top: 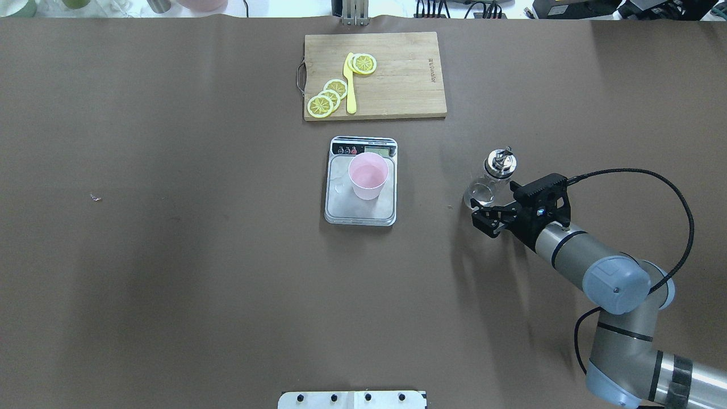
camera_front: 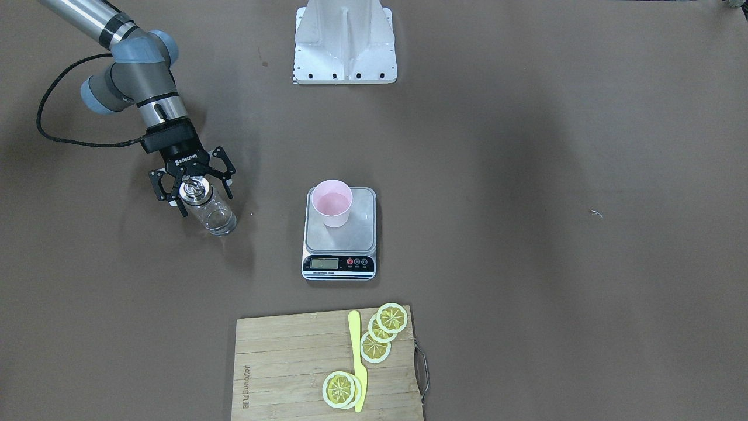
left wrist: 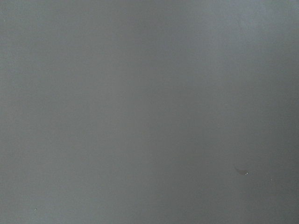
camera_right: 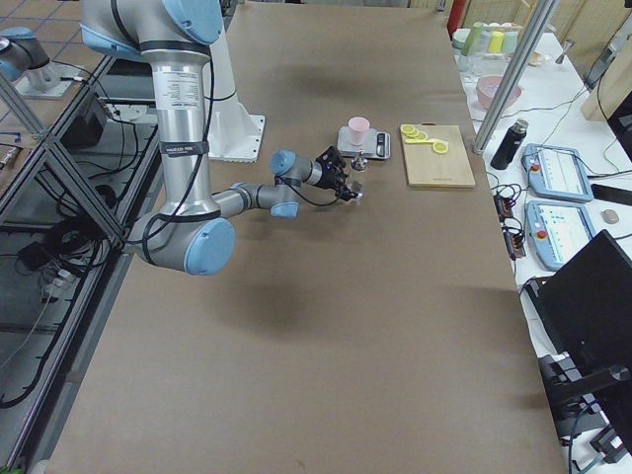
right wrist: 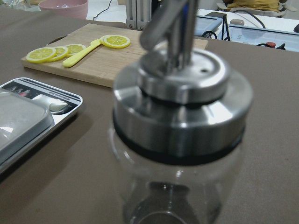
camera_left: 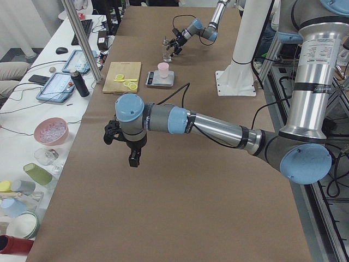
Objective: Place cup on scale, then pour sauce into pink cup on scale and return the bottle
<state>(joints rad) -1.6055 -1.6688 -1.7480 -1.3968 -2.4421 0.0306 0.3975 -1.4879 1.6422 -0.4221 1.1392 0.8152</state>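
Starting closest to the robot, the left gripper (camera_left: 134,159) hangs above the bare brown table (camera_front: 526,175), well apart from all the objects. It appears only in the side view, so I cannot tell if its fingers are apart or together, and its wrist camera sees only the table cover.

A little further out, on the robot's right side, the right gripper (camera_front: 205,202) is at the bottle (camera_front: 216,216). Its two fingers are spread wide. In the front-facing view the metal pourer cap sits between them with a gap on each side, so nothing is clamped. The bottle stands upright on the table, and in the right wrist view its cap fills the middle of the picture.

Next, near the table's middle, lies the scale (camera_front: 356,228), with its display strip turned away from the robot. The pink cup (camera_front: 332,203) stands upright on the silver platform, on the part nearer to the robot.

Farthest away is a wooden cutting board (camera_front: 280,351) with lemon slices (camera_front: 391,317) and a yellow knife (camera_front: 356,356) lying on it.
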